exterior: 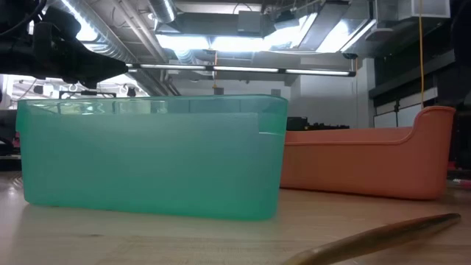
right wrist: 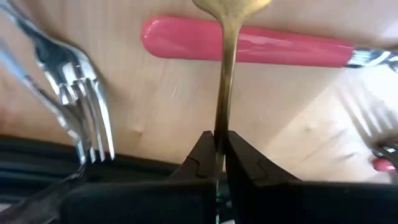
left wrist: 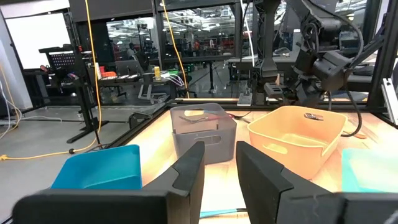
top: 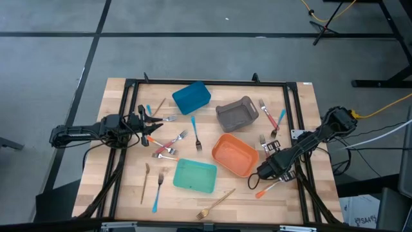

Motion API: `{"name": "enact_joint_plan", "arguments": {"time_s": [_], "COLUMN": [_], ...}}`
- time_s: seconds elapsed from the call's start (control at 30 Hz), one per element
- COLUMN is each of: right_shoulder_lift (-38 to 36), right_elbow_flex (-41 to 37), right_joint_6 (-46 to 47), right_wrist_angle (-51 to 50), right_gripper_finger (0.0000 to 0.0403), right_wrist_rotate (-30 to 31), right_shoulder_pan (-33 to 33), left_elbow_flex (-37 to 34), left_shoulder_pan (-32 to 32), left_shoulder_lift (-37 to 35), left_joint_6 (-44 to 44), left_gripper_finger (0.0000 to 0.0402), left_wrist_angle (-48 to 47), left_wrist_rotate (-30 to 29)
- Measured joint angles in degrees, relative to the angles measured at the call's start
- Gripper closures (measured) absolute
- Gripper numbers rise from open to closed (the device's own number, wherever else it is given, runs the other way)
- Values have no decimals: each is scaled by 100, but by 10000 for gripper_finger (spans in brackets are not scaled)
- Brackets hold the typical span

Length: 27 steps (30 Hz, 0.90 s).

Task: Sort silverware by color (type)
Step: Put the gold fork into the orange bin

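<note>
Right claw [right wrist: 216, 149] low at right side of tabletop [top: 302, 200], just beside orange bin [top: 235, 154], pinched tight on thin gold utensil [right wrist: 224, 74]. Pink-handled piece [right wrist: 249, 46] lies beneath it, silver fork [right wrist: 81, 99] alongside. Left claw [left wrist: 219, 163] hovers at left side, fingers narrowly parted, holding nothing visible. Progress: early. Most silverware [top: 168, 147] lies scattered on tabletop; little visibly binned. Bulk of sorting left.
</note>
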Motion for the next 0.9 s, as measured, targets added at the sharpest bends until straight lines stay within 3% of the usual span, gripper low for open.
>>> {"name": "enact_joint_plan", "arguments": {"time_s": [0.9], "right_shoulder_lift": [-4], "right_elbow_flex": [2034], "right_joint_6": [-2], "right_wrist_angle": [-1589], "right_gripper_finger": [398], "right_wrist_rotate": [-164], "right_shoulder_pan": [0], "left_elbow_flex": [-1], "left_shoulder_pan": [-2], "left_shoulder_lift": [0], "left_joint_6": [-1], "left_gripper_finger": [316], "left_wrist_angle": [0], "left_wrist_rotate": [0]}}
